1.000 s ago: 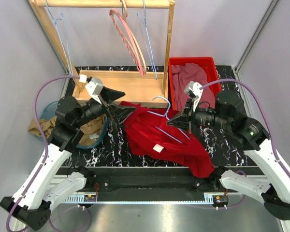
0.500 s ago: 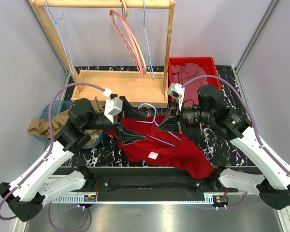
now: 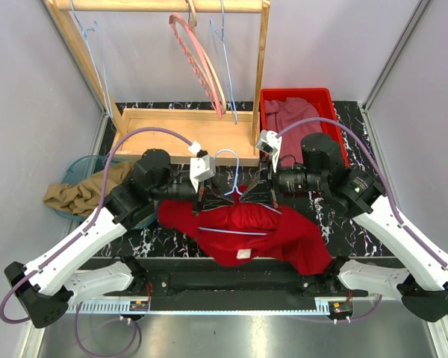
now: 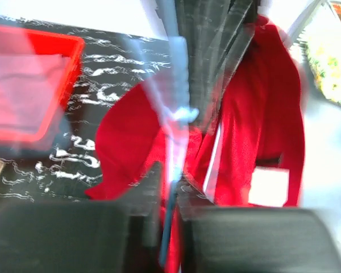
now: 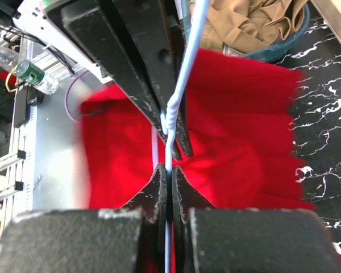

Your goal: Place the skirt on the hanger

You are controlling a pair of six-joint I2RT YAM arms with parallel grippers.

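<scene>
The top camera looks down from above the black marbled counter's (image 3: 332, 222) near edge, both wrist cameras sitting close over the shared red fabric skirt (image 3: 254, 224).

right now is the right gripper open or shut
Shut: in the wrist view the right gripper pinches the hanger wire, no gap between fingers.

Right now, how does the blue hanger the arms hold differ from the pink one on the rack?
The blue hanger is thin wire, pinched by the left gripper and right gripper, with the red skirt on it. The pink hanger is thicker, bare, and hangs from the wooden rail. Both have hooks.
</scene>
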